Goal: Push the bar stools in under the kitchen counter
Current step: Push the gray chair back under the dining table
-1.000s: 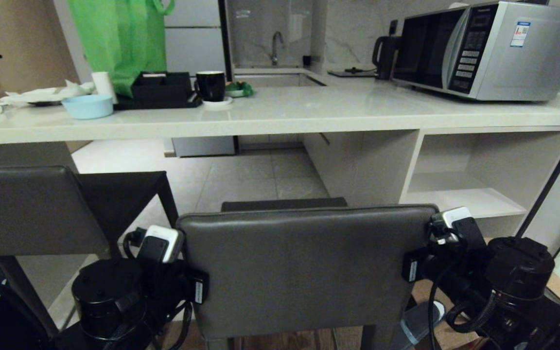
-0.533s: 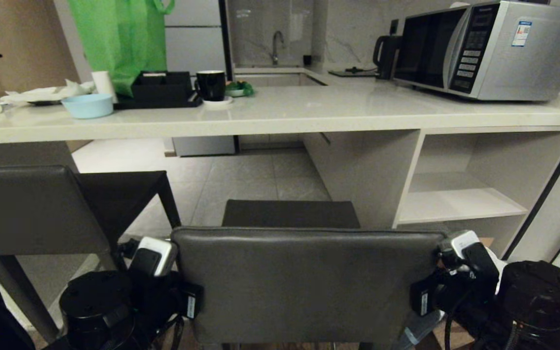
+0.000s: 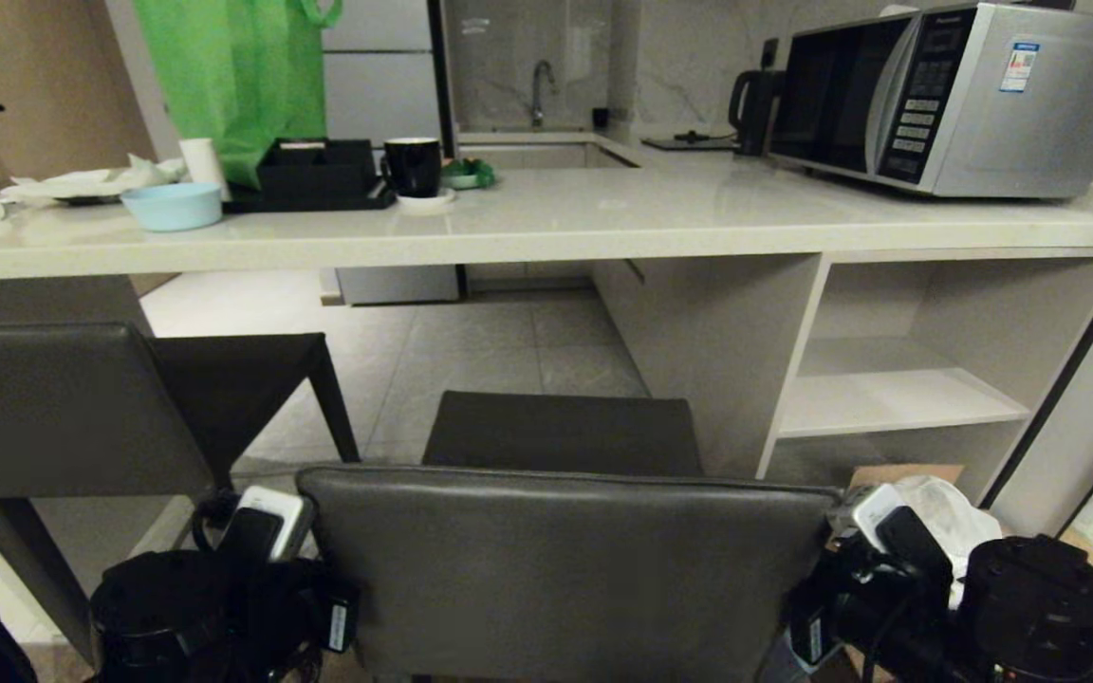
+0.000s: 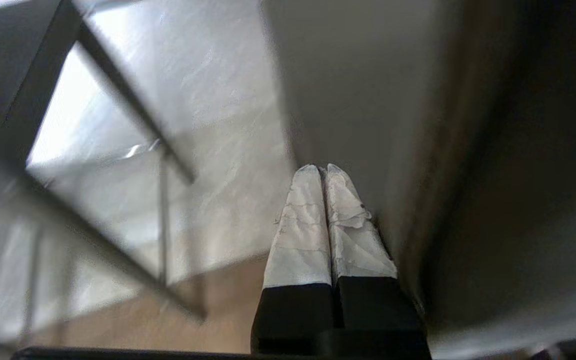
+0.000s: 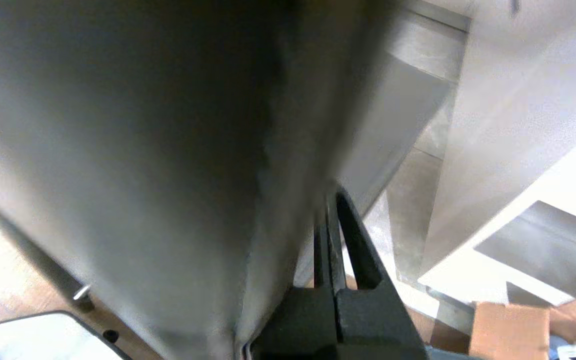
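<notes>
A: Where do things stand?

B: The near bar stool (image 3: 565,560) sits short of the kitchen counter (image 3: 546,223), its seat just reaching under the slab. The left gripper (image 4: 324,172) and right gripper (image 5: 329,220), both pressed together and holding nothing, flank its backrest.

A: Risk?

B: I'd say uneven pushing could twist the stool toward the shelf panel (image 3: 784,351), or a gripper could slide off the edge.

A: And the other stool (image 3: 72,408)?

B: The head view shows it, left, not tucked in. The wrist views alone show the fingertips beside the backrest
</notes>
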